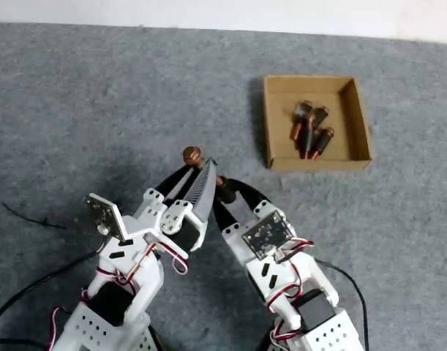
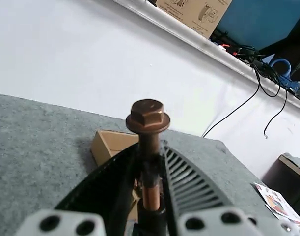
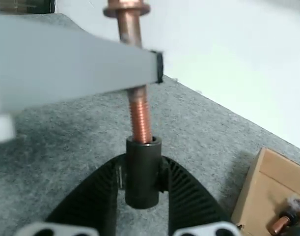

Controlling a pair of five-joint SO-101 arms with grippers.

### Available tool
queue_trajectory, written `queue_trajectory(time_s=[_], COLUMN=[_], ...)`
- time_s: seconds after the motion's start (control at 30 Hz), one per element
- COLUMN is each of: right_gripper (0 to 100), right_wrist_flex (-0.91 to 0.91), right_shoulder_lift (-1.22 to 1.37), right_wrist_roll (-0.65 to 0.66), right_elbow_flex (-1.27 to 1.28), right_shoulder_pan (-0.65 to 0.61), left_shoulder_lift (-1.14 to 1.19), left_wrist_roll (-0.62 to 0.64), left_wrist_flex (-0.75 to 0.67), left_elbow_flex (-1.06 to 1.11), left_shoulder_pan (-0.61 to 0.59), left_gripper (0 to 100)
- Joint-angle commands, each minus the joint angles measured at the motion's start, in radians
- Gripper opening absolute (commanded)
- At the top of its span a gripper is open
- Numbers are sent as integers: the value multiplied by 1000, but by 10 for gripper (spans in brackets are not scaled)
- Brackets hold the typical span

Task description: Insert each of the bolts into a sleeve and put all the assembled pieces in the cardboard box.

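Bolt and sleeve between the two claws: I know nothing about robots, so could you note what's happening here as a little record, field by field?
left gripper: shut on the bolt's shank, below the head
bolt: copper, hex head, threaded end at the sleeve's mouth, seemingly just entering
right gripper: shut on the sleeve
sleeve: dark tube, open end facing the bolt
cardboard box: beyond the arms, open
assembled pieces: four, lying in the box
surface: grey mat
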Motion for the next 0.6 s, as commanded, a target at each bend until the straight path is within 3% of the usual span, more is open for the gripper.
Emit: queue_trajectory(time_s=[0.0,0.23,0.57], right_gripper=[4,4,4], right_wrist_flex=[-1,-1,-5], right_shoulder_lift=[-21,-21,-21], right_wrist_roll=[8,8,8], right_elbow_flex=[5,8,13], right_shoulder_pan=[-5,1,1], left_shoulder_lift=[1,1,1], left_wrist_roll=[-2,-54,-87], left_wrist_flex=[37,149,149], left_elbow_flex=[22,22,22], left_shoulder_pan=[48,159,128], left_gripper=[5,5,5])
